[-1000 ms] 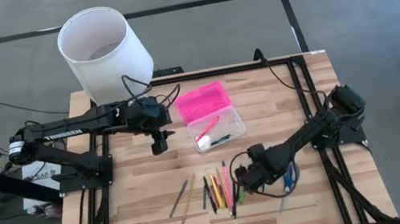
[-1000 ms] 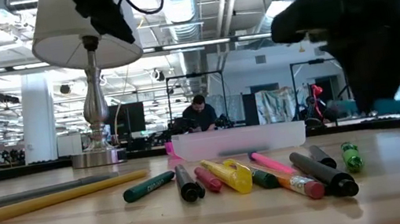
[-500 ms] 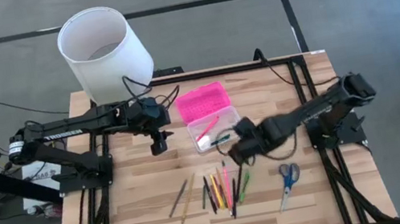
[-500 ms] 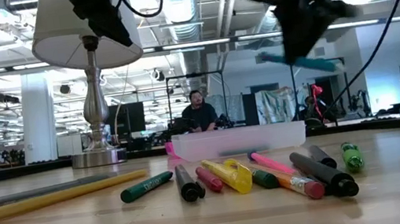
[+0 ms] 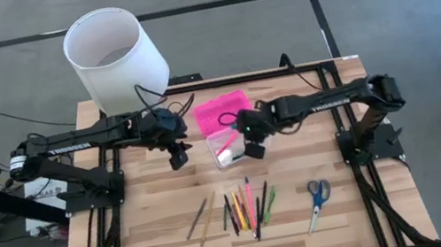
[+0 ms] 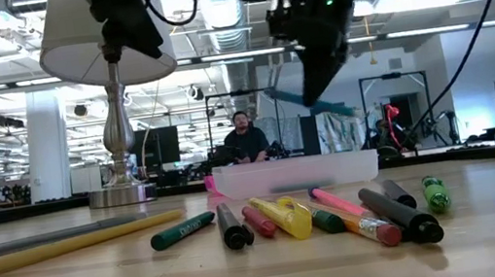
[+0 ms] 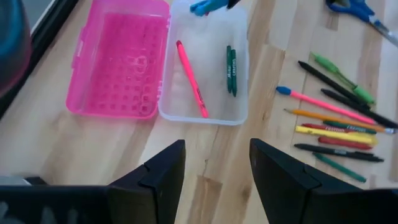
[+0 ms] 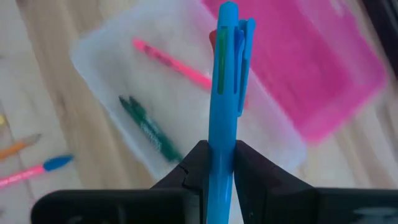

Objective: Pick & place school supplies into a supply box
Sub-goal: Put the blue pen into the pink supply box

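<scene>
The right gripper (image 5: 253, 148) hangs above the box (image 5: 238, 143), its fingers clamped on a blue pen (image 8: 225, 106). The clear base lies straight below the pen, with the pink lid (image 5: 221, 111) at about 11 o'clock of it. The pen's long axis points out ahead of the fingers, across the tray toward the lid. The left gripper (image 7: 214, 171) waits at the box's 9 o'clock, fingers part open and empty. The other supplies (image 5: 239, 208) lie on the table (image 5: 159, 241) at 6 o'clock.
</scene>
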Robot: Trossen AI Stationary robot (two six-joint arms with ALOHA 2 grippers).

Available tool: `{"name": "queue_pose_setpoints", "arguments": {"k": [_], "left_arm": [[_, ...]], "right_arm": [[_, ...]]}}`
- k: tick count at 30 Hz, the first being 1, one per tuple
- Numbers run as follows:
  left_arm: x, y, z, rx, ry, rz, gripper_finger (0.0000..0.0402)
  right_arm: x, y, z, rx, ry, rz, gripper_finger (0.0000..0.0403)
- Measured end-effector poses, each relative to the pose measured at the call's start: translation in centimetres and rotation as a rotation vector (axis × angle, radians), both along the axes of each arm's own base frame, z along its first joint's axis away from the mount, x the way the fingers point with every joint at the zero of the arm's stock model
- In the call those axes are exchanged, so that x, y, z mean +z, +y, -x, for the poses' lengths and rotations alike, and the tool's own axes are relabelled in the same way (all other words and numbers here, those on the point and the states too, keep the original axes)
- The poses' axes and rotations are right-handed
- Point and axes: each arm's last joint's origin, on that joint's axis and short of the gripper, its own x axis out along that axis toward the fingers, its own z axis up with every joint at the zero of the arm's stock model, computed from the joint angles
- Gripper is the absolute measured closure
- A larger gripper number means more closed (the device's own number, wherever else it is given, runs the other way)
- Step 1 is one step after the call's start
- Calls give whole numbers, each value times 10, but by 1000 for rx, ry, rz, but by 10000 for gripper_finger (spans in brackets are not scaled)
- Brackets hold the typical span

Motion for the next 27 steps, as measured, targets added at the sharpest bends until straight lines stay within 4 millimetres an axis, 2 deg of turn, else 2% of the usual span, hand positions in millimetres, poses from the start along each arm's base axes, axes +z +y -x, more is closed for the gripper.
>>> {"name": "queue_pose_setpoints", "arguments": {"k": [7, 15, 20, 27], "left_arm": [[0, -9, -1, 87, -15, 19, 228], [1, -18, -1, 180, -35, 2, 228], [1, -19, -1, 210, -41, -7, 228], [1, -18, -1, 228, -43, -29, 228]], "right_arm": [[-22, -21, -5, 213, 95, -52, 359], [-47, -29, -13, 283, 152, -64, 359], [-49, -32, -14, 285, 153, -59, 358], [-48, -40, -14, 236, 121, -70, 331]]}}
